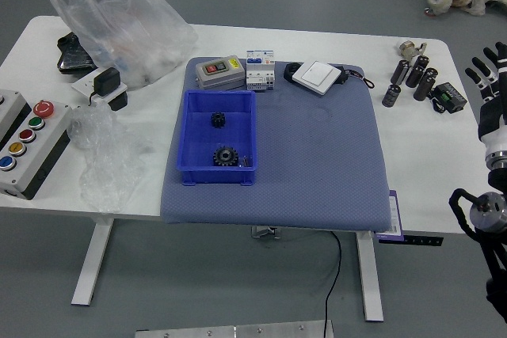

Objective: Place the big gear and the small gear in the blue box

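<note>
At the right edge of the head view my right hand (pixel 487 75) is raised with its black fingers spread and holding nothing, well away from the box. The blue box (pixel 188 140) stands on the left part of the grey-blue mat. Inside it the small gear (pixel 218 119) lies toward the far end. The big gear (pixel 225 156), black and toothed, lies nearer the box's front wall, with a small metallic part (pixel 245 161) beside it. The left arm is out of view.
Behind the box are a grey switch box (pixel 220 73) and white modules (pixel 260 70). A white device (pixel 316 76) lies farther right, black cylinders (pixel 416 71) at the right. Plastic bags (pixel 127 29) and a button panel (pixel 36 148) occupy the left.
</note>
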`<action>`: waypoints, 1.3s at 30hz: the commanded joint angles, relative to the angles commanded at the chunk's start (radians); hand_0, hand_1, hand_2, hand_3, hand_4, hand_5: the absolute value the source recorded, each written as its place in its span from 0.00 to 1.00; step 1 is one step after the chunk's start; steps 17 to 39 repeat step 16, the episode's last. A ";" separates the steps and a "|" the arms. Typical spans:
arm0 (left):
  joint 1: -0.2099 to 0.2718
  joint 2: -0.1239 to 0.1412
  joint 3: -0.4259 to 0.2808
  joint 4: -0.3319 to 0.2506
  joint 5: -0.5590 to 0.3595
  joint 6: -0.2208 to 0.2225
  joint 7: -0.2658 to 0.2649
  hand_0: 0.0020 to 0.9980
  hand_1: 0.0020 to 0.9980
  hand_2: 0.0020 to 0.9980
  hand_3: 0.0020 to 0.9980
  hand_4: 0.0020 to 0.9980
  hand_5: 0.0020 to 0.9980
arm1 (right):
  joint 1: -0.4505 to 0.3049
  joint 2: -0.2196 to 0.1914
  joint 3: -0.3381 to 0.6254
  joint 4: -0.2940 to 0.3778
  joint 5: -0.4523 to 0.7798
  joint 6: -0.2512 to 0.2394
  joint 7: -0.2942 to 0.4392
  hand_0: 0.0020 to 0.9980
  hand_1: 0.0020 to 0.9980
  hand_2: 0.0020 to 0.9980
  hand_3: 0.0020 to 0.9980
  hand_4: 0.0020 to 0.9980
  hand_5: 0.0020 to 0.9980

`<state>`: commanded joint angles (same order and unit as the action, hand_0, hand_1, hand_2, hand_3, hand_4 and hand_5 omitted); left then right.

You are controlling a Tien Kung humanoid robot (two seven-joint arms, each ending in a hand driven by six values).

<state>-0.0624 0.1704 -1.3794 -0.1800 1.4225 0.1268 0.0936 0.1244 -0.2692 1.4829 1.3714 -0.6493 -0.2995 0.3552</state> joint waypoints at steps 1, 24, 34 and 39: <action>0.002 -0.001 -0.002 0.000 0.000 0.000 0.000 0.62 0.52 0.52 0.66 0.70 0.27 | -0.001 0.000 0.001 0.000 0.000 0.000 0.000 0.71 0.68 0.71 0.68 0.77 0.47; 0.000 -0.018 -0.081 0.000 0.034 -0.002 0.003 0.62 0.52 0.52 0.66 0.70 0.27 | -0.014 0.005 0.030 0.001 -0.014 -0.009 -0.011 0.65 0.61 0.67 0.69 0.76 0.48; 0.000 -0.018 -0.081 0.000 0.034 -0.002 0.003 0.62 0.52 0.52 0.66 0.70 0.27 | -0.014 0.005 0.030 0.001 -0.014 -0.009 -0.011 0.65 0.61 0.67 0.69 0.76 0.48; 0.000 -0.018 -0.081 0.000 0.034 -0.002 0.003 0.62 0.52 0.52 0.66 0.70 0.27 | -0.014 0.005 0.030 0.001 -0.014 -0.009 -0.011 0.65 0.61 0.67 0.69 0.76 0.48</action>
